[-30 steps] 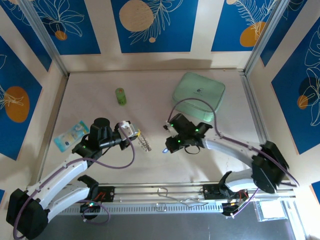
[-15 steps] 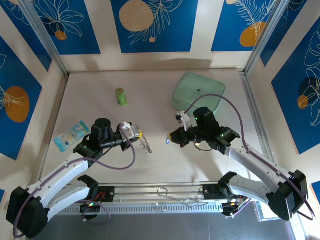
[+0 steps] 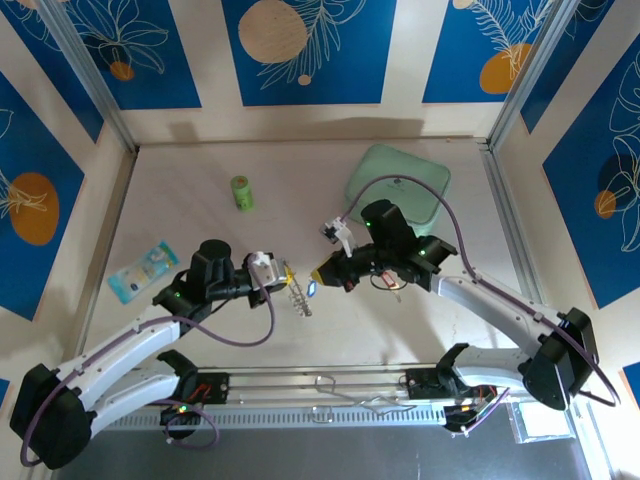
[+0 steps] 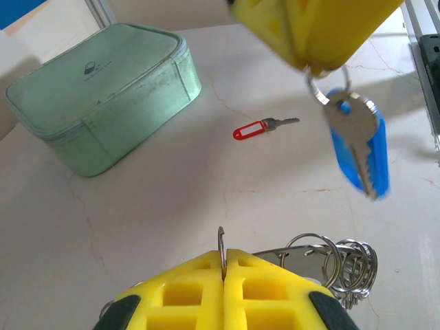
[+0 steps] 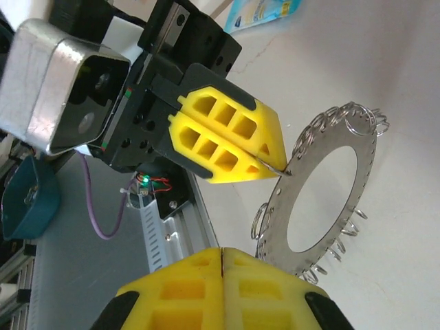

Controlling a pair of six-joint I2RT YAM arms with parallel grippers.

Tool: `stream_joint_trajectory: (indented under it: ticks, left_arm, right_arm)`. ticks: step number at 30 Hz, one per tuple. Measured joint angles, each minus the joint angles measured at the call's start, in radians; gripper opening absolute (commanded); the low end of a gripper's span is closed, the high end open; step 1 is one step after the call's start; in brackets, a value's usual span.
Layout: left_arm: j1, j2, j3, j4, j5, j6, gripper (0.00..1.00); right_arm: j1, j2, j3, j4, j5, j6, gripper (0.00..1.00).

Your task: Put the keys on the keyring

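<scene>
At mid-counter (image 3: 200, 170), I'm watching the L end effector (image 3: 283, 270) clamping the keyring (image 5: 277, 227) by one of its small loops. R end effector (image 3: 325, 268) is pinching the blue-tagged key (image 4: 357, 137) by its small loop, dangling just beside the keyring. The red-tagged key (image 4: 251, 130) is lying flat nr the green case (image 4: 103, 89).

Dangling at upper right of the left wrist view: blue-tagged key (image 4: 357, 141), silvery blade pointing down, hanging by its small loop. Lying flat at frame centre, well apart: red-tagged key (image 4: 249, 130), blade pointing right. Standing on edge at lower right: keyring (image 4: 323, 258), being pinched by one of its loops, small silvery loops fringing it.
</scene>
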Motion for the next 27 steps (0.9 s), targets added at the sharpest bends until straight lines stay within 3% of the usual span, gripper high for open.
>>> stream_joint_trajectory:
  ticks: [12,27]
  left_arm:
    - [-0.038,-0.075,-0.053,0.000,-0.030,0.160,0.00]
    - [-0.039,-0.059,-0.053,0.009,-0.032,0.165,0.00]
  right_arm:
    - [0.043,0.122,0.098,-0.080,0.032,-0.068,0.00]
    - [0.074,0.190,0.122,-0.094,0.034,-0.089,0.00]
